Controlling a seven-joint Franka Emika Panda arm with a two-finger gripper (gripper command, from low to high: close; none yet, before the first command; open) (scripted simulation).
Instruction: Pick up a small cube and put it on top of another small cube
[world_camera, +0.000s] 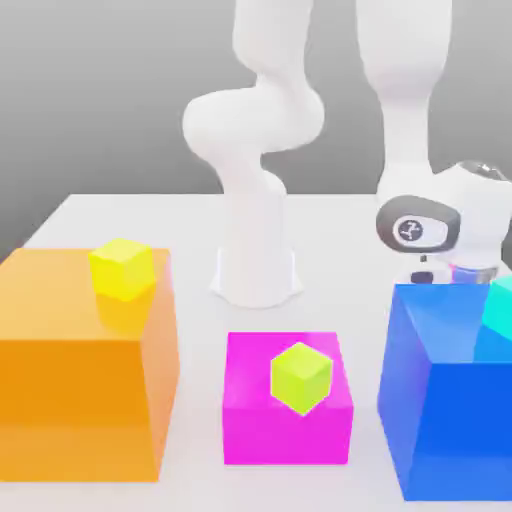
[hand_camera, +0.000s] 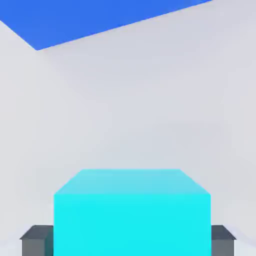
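Pincer: two dark grey fingers (hand_camera: 36, 240) closed on the small plain cyan cube (hand_camera: 132, 212), one finger against each of its opposite sides in the hand view; the gripper (hand_camera: 132, 240) sits with the cube between its tips.
Small cyan cube: clamped in the pincer; in the exterior view it is hidden behind the big blue block.
Hand and wrist: the white robot hand (world_camera: 440, 225) with its round dark badge hangs just behind and above the big glossy blue block (world_camera: 440, 400), at the exterior view's right.
Big blue block: stands on the pale grey tabletop (world_camera: 190, 215); a slice of blue (hand_camera: 100, 20) also shows in the hand view, beyond the cube.
Arm: the white robot arm (world_camera: 255, 120) rises from its round base at the middle back of the table.
Magenta block: big glossy magenta block (world_camera: 285, 425) in the front middle, with a small lime-green cube (world_camera: 300, 377) on its top.
Orange block: big glossy orange block (world_camera: 85, 370) at the exterior view's left, with a small yellow cube (world_camera: 122, 268) on its top near the back.
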